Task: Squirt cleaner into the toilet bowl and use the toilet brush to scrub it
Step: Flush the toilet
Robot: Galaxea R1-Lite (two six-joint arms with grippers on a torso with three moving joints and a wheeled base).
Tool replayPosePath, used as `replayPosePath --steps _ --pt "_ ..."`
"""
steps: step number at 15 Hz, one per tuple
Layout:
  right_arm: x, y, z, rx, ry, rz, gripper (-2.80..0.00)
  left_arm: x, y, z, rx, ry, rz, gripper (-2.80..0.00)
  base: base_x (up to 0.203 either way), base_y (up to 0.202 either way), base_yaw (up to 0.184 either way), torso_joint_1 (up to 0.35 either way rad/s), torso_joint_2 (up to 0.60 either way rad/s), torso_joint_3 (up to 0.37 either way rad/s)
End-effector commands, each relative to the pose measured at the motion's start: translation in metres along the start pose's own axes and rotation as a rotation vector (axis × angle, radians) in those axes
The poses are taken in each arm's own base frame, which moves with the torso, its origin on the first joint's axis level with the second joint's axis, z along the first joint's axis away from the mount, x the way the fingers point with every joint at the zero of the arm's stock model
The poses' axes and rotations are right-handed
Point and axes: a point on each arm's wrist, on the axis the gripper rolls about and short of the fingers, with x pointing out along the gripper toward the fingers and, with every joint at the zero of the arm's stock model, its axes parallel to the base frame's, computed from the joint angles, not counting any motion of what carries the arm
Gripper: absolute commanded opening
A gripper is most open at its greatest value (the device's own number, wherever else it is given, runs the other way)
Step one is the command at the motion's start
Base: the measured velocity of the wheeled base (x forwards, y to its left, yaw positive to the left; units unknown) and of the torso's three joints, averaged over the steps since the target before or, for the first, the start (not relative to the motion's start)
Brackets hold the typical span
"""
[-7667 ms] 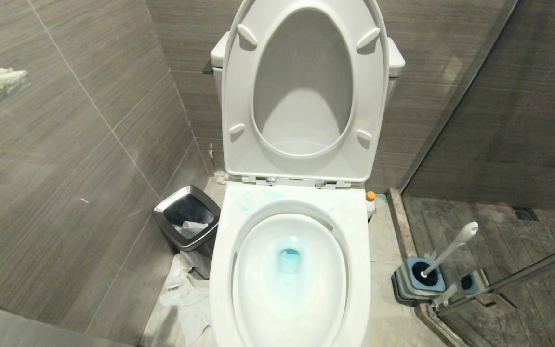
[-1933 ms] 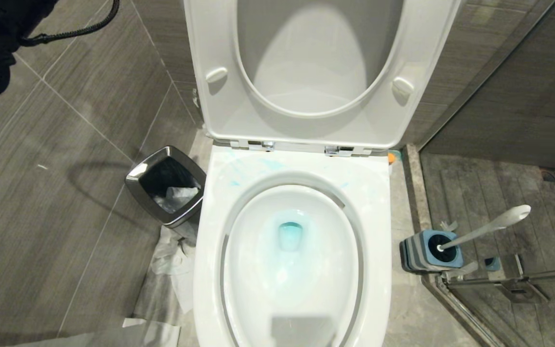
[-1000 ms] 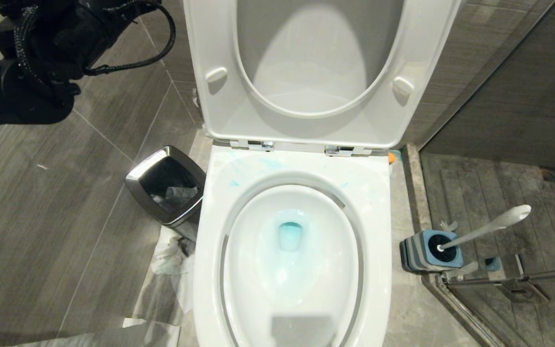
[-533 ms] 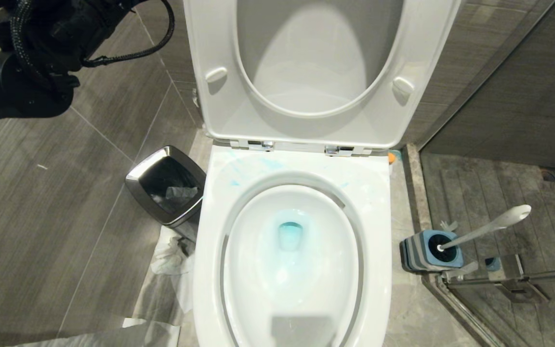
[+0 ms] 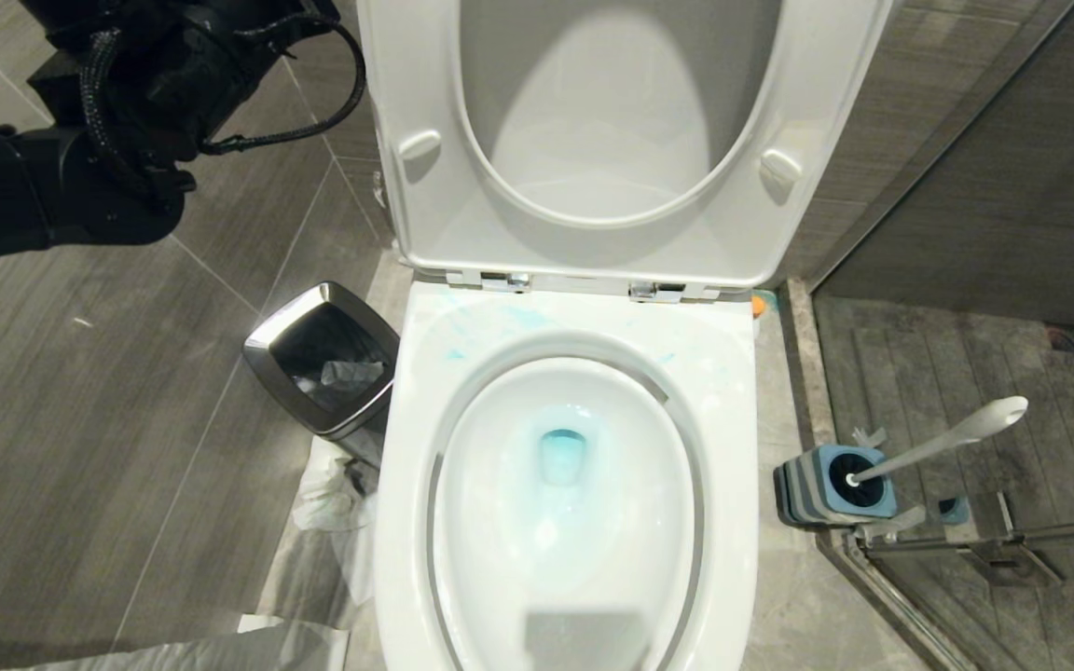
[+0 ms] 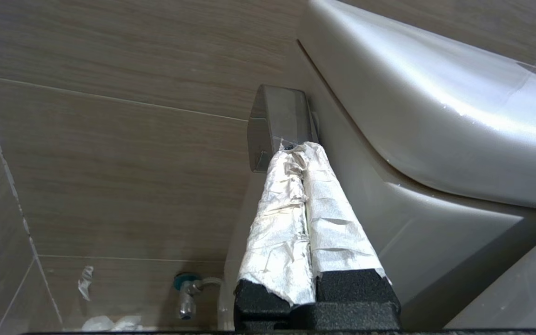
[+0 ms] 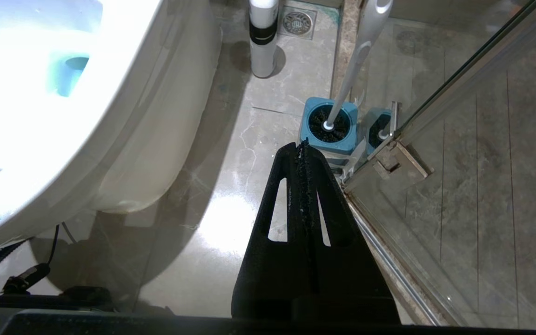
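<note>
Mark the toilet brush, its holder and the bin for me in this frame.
toilet brush (image 5: 952, 435): head view, on the middle of its white handle.
holder (image 5: 803, 492): head view, on its striped grey side wall.
bin (image 5: 268, 342): head view, on the near-left steel rim.

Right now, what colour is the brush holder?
Blue top over grey sides, holder with the brush standing in it. Head view shows it best.

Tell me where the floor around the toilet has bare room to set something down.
Free: the grey floor strip between the toilet bowl and the toilet brush holder, toward the front. Also the tiles left of the bin. Crowded: between bin and bowl, crumpled paper covers the floor.
</note>
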Motion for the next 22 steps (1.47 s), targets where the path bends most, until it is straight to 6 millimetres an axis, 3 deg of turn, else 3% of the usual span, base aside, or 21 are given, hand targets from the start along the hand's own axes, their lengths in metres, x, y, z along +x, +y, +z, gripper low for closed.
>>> replayPosePath --steps 1,10,15,22 --pt "0.001 0.0 -0.003 0.0 0.011 0.0 -2.8 0.004 0.002 -0.016 0.004 0.029 0.002 -2.8 0.0 0.0 0.0 0.0 0.0 0.0" --pt "0.001 0.0 -0.003 0.0 0.011 0.0 -2.8 0.015 0.011 -0.068 0.019 0.104 -0.011 -2.8 0.0 0.0 0.0 0.0 0.0 0.0" --pt "0.001 0.0 -0.003 0.0 0.011 0.0 -2.8 0.016 0.012 -0.077 0.02 0.115 -0.01 -2.8 0.0 0.0 0.0 0.0 0.0 0.0" --pt "0.001 0.0 -0.003 0.0 0.011 0.0 -2.8 0.015 0.012 -0.074 0.021 0.109 -0.011 -2.8 0.0 0.0 0.0 0.0 0.0 0.0"
